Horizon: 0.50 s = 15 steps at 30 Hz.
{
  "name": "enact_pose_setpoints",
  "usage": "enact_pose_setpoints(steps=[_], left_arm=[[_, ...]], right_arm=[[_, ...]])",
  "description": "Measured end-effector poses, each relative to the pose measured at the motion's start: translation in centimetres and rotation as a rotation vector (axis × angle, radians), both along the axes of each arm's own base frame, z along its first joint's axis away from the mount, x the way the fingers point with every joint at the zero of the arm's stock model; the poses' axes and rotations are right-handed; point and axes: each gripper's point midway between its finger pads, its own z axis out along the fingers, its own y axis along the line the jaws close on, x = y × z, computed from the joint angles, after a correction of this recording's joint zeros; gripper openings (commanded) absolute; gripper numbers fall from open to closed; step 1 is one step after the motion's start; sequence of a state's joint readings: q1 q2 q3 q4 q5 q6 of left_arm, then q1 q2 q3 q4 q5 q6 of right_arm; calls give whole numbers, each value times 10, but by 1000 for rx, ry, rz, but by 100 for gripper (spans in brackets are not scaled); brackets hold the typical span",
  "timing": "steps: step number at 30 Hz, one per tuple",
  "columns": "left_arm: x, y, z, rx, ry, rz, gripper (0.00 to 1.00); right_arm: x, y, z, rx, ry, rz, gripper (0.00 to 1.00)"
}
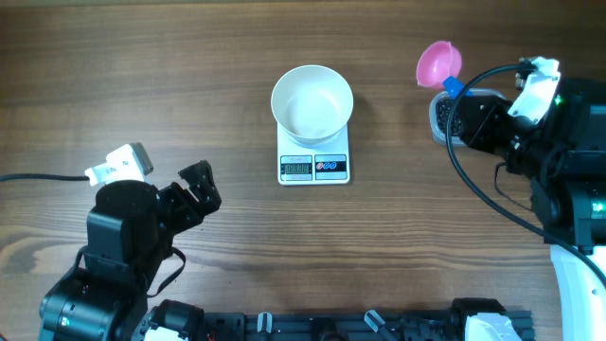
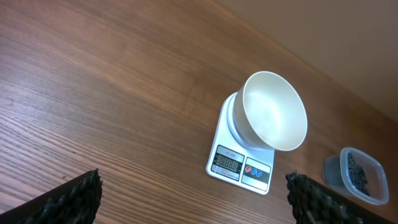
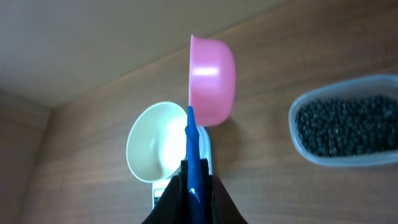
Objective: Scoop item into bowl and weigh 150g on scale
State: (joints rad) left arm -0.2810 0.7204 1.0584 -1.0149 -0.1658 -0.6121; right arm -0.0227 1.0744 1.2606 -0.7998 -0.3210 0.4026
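Bench [image 1: 189, 76]: brown wood grain fills the whole overhead view. In the wrist views a plain beige surface lies beyond its far edge.
Left arm [image 1: 118, 246]: folded low at the near left corner, with its wrist angled toward the middle of the bench. A black cable [image 1: 38, 177] runs off to the left edge.
Left pincer [image 1: 199, 187]: released. In its own camera the dark fingers stand far apart at the two lower corners with nothing held between them, well apart from the scale.
Right arm [image 1: 559, 161]: reaches in from the right side, forearm pointing left, with a black cable looping beside it.
Right pincer [image 3: 193, 186]: clenched on the blue handle of the scoop, holding it above the bench.
Scale [image 1: 313, 161]: flat, white and rectangular, at mid-bench, with its display and three round buttons facing the near edge.
Bowl [image 1: 312, 109]: white and round, standing on the scale.
Tub [image 3: 336, 160]: clear plastic, at the far right, just beside the scoop and mostly under the right arm from overhead.
Scoop [image 3: 211, 81]: a pink cup turned on its side, between the bowl and the tub.
Item [image 3: 345, 124]: black beads heaped inside the tub.
Writing: the display shows digits too small to read.
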Motion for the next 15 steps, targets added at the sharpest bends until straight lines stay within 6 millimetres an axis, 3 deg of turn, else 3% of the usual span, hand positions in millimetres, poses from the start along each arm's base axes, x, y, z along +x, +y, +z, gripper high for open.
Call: enact_pose_setpoints(steps=[2,10,15], left_arm=[[2,0,-3,6,16,2,100],[9,-2,-40,57,192,1,100],[19,-9,-54,59,253,-12,100]], right_arm=[[6,-1,8,-4,-41,-5,4],[8,-23,3,-78,-28,-112,4],[22,-26,25,-55,-128,-144,4]])
